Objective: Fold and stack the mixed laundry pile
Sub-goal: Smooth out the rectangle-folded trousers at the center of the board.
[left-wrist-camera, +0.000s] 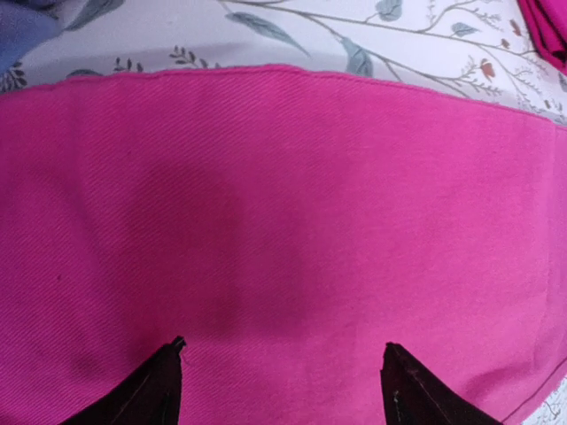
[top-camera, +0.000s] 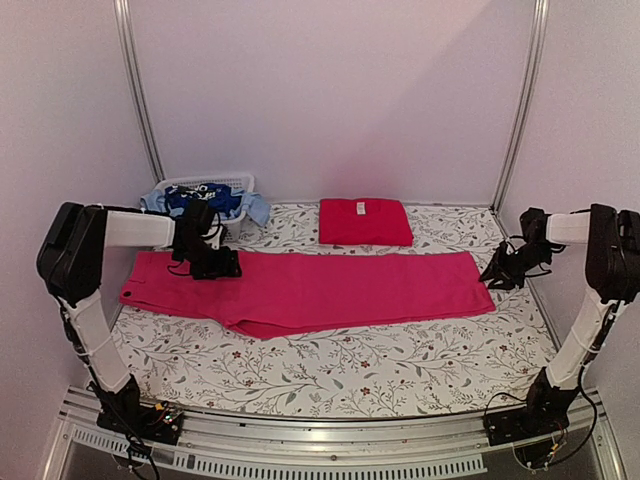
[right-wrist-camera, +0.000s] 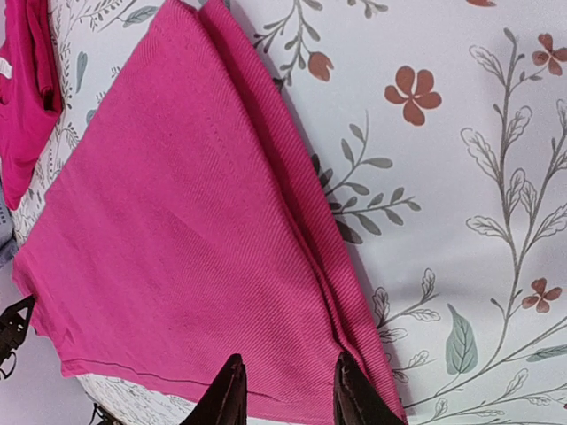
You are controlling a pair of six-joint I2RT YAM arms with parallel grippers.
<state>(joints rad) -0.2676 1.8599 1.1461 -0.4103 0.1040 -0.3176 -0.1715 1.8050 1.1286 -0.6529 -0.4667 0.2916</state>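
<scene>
A long pink-magenta garment (top-camera: 310,288) lies flat across the floral table, folded lengthwise. My left gripper (top-camera: 215,263) hovers low over its left end. In the left wrist view that gripper (left-wrist-camera: 283,354) stands open, its fingertips (left-wrist-camera: 175,347) wide apart above smooth pink cloth (left-wrist-camera: 283,212) with nothing between them. My right gripper (top-camera: 500,270) is at the garment's right end. In the right wrist view it (right-wrist-camera: 286,361) is partly open over the hem (right-wrist-camera: 177,266), one fingertip (right-wrist-camera: 344,365) against the folded edge. A folded red piece (top-camera: 365,222) lies behind. Blue laundry (top-camera: 205,198) fills the basket.
The white slatted basket (top-camera: 238,182) stands at the back left corner against the wall. The floral tablecloth (top-camera: 330,365) shows in front of the pink garment. Metal posts (top-camera: 140,90) rise at both back corners, and the walls close in on either side.
</scene>
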